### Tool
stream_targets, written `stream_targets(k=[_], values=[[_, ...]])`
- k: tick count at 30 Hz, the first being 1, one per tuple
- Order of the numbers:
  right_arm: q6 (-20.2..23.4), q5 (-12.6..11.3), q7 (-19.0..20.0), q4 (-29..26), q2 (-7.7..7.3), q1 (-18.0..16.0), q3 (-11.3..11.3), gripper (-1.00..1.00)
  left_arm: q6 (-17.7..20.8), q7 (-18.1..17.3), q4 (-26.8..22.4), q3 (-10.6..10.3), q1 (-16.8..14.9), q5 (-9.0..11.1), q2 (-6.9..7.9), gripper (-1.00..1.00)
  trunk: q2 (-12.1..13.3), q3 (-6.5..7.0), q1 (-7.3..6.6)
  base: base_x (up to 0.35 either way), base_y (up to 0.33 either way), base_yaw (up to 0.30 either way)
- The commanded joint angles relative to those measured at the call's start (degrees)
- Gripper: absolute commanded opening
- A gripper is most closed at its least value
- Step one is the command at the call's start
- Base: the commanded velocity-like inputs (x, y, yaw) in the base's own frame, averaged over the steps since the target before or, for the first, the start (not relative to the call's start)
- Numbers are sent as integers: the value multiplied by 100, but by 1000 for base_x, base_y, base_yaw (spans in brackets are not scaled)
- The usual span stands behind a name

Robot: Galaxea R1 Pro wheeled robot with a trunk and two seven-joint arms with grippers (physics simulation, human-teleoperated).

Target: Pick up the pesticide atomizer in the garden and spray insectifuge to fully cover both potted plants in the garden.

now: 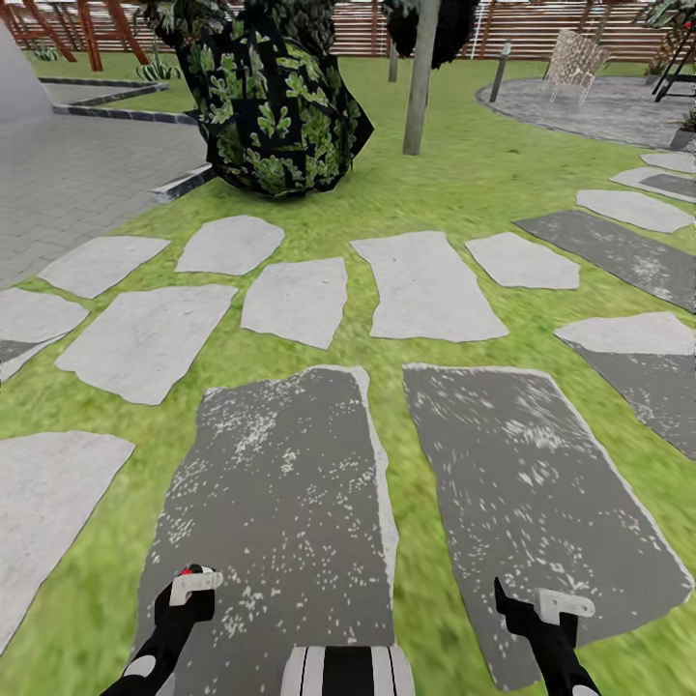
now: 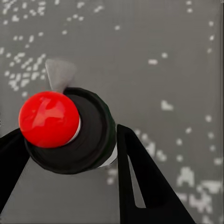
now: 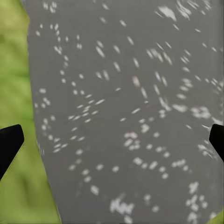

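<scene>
The left gripper's [image 2: 70, 140] two black fingers [image 2: 140, 177] pinch the pesticide atomizer [image 2: 70, 133] from both sides, pressing on its round dark body. The right gripper's [image 3: 112, 144] fingers [image 3: 8, 144] are spread wide with nothing between them.

The bottle hangs directly above the dark speckled slab [image 1: 280, 503] at the robot's feet, over that slab's near end. In the head view it is little more than a red dot at the left gripper [image 1: 191, 590]. The right gripper [image 1: 541, 604] hovers to the right of the slab, above its neighbouring stone [image 1: 532, 483]. Far beyond the slab stand a big leafy bush [image 1: 275, 106] and the slatted fence [image 1: 541, 29].

The bottle is seen end-on. Its long axis runs nearly along the fingers, down toward the slab, with the red cap [image 2: 47, 119] nearest the wrist. A pale grey spout [image 2: 59, 73] juts sideways from under the cap, across that axis. I cannot tell where it aims in the garden.

The hold is on a smooth round barrel, so a jolt while rolling across the stones could probably twist or slide the bottle. With the spout turned off line, the spray would likely miss the leaves and leave a plant only partly covered.
</scene>
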Motion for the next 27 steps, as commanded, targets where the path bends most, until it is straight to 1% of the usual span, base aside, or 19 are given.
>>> stream_targets(k=[1,13,14,17,19,22,24,27], values=[[-17,13,-1,0,0,-2,-4,100,-16,-1,5,3,-2,22,-2,-100,0,20,-3,0,0,0],[-73,9,2,-3,18,-2,-4,100,-15,2,8,3,-2,16,-2,-100,16,285,-34,0,0,0],[-155,22,2,54,11,-2,-7,100,-14,4,11,8,-1,17,5,-100,18,313,-37,0,0,-26],[-209,22,-2,199,7,-2,-11,100,-14,10,13,15,7,15,14,-100,22,401,-45,0,0,-66],[-311,22,-6,345,0,-2,-12,100,-13,24,13,18,50,13,18,-100,25,462,-50,0,0,-107],[-586,22,-6,698,-22,-2,-18,100,-17,59,-20,20,251,13,21,-100,29,554,-57,0,0,-119],[-824,22,-8,1073,-38,1,-20,100,-20,68,-36,25,412,12,27,-100,31,616,-63,0,0,-123],[-1350,17,-9,1747,-54,5,-26,100,-32,79,-51,28,633,18,51,-100,35,708,-70,0,0,-125]])
